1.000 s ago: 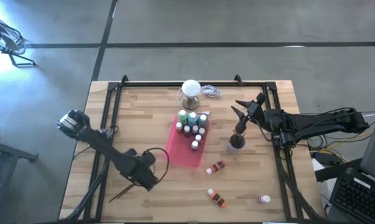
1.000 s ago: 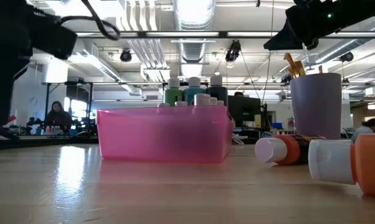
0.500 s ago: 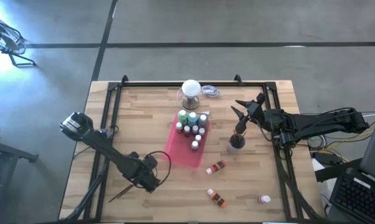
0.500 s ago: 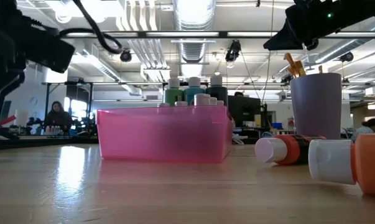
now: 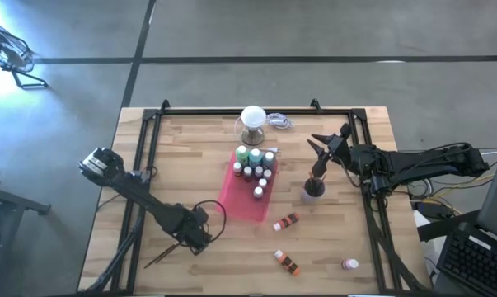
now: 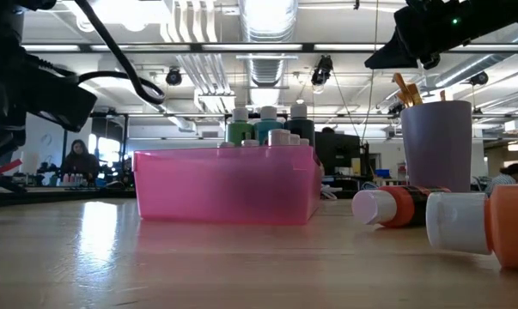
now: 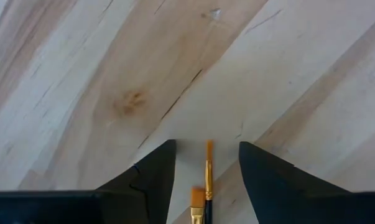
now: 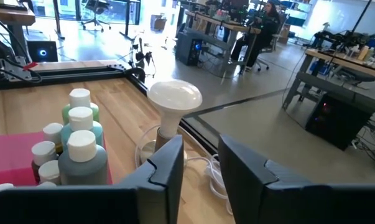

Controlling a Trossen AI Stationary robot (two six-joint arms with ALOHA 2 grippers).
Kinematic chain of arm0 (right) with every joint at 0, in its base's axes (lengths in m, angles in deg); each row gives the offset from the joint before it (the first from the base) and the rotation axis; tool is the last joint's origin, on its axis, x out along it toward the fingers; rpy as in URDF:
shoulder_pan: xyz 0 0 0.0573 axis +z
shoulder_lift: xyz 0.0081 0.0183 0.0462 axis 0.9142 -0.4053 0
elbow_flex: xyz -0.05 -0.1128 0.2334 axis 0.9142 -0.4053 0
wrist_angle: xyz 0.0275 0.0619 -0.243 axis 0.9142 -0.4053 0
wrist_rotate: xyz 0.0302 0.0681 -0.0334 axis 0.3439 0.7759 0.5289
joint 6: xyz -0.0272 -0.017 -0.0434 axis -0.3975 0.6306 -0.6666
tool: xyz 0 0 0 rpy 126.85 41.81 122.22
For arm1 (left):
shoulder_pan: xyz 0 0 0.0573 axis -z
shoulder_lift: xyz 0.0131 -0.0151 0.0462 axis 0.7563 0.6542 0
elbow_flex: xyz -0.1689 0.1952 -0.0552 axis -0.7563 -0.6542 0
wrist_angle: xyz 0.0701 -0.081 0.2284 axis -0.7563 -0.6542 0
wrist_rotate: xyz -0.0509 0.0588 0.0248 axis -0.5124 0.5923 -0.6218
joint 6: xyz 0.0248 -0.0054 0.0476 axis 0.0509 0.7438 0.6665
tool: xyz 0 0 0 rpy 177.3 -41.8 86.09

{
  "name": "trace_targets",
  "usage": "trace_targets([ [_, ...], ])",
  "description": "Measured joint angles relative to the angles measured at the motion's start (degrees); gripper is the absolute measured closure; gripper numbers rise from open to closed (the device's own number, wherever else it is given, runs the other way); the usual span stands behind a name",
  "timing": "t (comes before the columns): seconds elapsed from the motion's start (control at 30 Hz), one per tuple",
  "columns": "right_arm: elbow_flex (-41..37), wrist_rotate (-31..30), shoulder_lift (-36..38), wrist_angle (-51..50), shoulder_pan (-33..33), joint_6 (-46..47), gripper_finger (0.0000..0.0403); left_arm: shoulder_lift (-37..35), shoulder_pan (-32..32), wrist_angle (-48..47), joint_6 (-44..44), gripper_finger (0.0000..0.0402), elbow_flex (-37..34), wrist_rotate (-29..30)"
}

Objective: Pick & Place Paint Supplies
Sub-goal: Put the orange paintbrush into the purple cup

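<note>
My left gripper [image 7: 207, 171] hangs low over the bench's near-left part, fingers apart around two thin brushes [image 7: 208, 165] lying there, so I judge closing comes next; my right gripper [image 5: 330, 142], fingers apart, waits above the cup [image 5: 312, 189].

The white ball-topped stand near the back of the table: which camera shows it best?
The right wrist view: the stand fills the middle, its white dome, neck and clear base plain beyond the bottles. The high view shows it only from above. It cannot be made out in the low view, and the left wrist view misses it.
</note>
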Motion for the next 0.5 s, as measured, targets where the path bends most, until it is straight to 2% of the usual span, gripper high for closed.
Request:
trace_targets([
  [0.17,0.00,0.00,0.00,0.05,0.00,0.00,0.0325,0.00,0.00,0.87,1.36,0.0237,-0.16,0.00],
  [0.5,0.00,-0.02,0.00,0.27,0.00,-0.02,0.0355,-0.02,0.00,1.41,1.92,0.0303,-0.30,0.00],
])
